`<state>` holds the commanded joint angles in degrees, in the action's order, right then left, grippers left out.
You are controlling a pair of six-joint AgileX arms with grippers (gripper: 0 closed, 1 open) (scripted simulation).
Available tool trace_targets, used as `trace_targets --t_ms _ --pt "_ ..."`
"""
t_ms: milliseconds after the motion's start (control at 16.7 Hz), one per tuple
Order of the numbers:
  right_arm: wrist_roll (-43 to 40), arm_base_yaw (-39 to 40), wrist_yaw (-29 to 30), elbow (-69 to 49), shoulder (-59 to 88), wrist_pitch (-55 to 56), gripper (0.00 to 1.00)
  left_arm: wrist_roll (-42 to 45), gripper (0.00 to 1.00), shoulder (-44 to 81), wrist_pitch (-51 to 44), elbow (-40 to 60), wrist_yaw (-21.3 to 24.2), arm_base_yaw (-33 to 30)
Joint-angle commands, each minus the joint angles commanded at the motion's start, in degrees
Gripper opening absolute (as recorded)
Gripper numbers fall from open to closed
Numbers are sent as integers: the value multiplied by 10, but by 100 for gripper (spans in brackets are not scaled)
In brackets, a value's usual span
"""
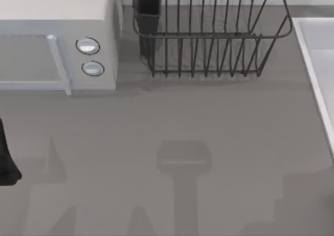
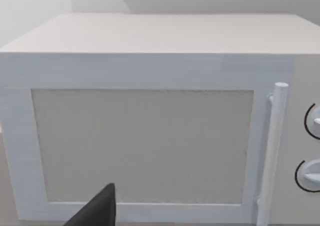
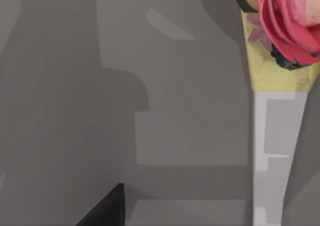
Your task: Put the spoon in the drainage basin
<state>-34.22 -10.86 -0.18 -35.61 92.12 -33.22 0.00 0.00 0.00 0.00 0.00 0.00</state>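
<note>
Left claw (image 1: 8, 163) parked at your counter's (image 1: 172, 121) left edge, grip's anyone's guess.
Microwave (image 2: 150, 126) right ahead of it; rack (image 1: 209, 32) and basin (image 1: 315, 63) sit further right.

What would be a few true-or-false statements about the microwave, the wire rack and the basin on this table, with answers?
1. The microwave has its door shut. True.
2. The basin sits at the table's left edge. False: it is at the right edge.
3. The microwave has two round knobs, one above the other. True.
4. The rack is solid white plastic. False: it is dark wire.
5. The rack stands to the right of the microwave. True.
</note>
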Motion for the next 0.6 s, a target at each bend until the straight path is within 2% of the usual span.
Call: trace_targets --t_ms 240,600 --pt "0 0 0 0 0 0 2 0 100 0 0 0 0 0" --pt "0 0 0 0 0 0 0 0 100 0 0 0 0 0"
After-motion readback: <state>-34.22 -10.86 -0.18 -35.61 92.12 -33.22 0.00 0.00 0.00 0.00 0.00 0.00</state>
